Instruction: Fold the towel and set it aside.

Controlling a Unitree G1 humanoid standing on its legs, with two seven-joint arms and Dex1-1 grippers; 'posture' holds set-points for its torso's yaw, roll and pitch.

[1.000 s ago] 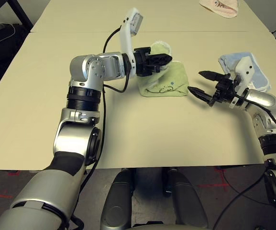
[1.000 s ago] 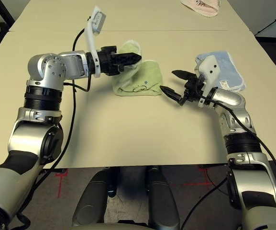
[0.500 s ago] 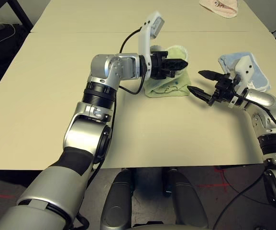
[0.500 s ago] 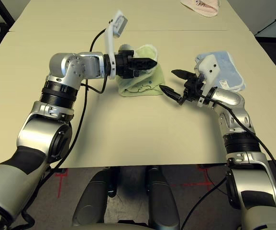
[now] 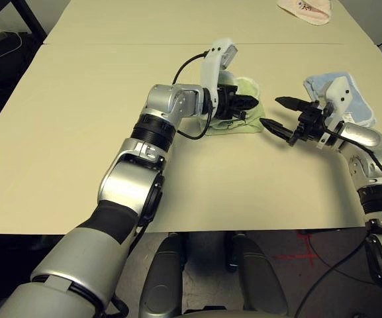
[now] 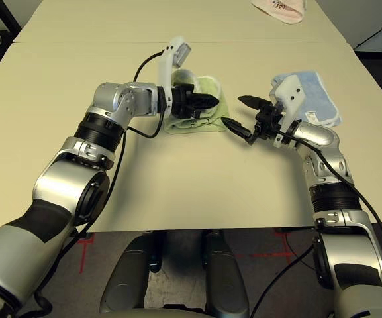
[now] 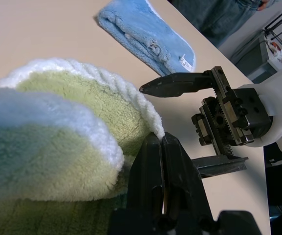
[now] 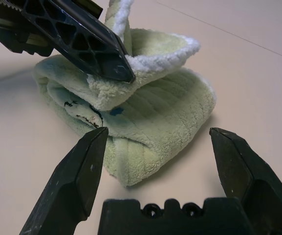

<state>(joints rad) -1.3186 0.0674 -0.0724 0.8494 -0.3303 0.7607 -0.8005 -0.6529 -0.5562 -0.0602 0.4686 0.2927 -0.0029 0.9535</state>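
Note:
The towel (image 5: pixel 242 124) is a light green bundle with white edging, lying mid-table. One edge of it is lifted and curled over the rest. My left gripper (image 5: pixel 250 103) reaches in from the left and is shut on that white edge (image 7: pixel 150 117), held just above the folded pile (image 8: pixel 165 117). A dark handwritten mark (image 8: pixel 84 115) shows on the lower layer. My right gripper (image 5: pixel 270 112) hovers just right of the towel, jaws open wide and pointed at it, touching nothing.
A folded light blue towel (image 5: pixel 357 99) lies behind my right wrist. A pink cloth (image 5: pixel 303 10) sits at the far right edge of the table. A seam (image 5: pixel 111 44) crosses the tabletop beyond the towel. A person's legs (image 7: pixel 219 19) stand past the table.
My left gripper has carried the towel's edge rightward and down, over the pile and toward the right gripper. The bundle looks more compact. My right arm has stayed put.

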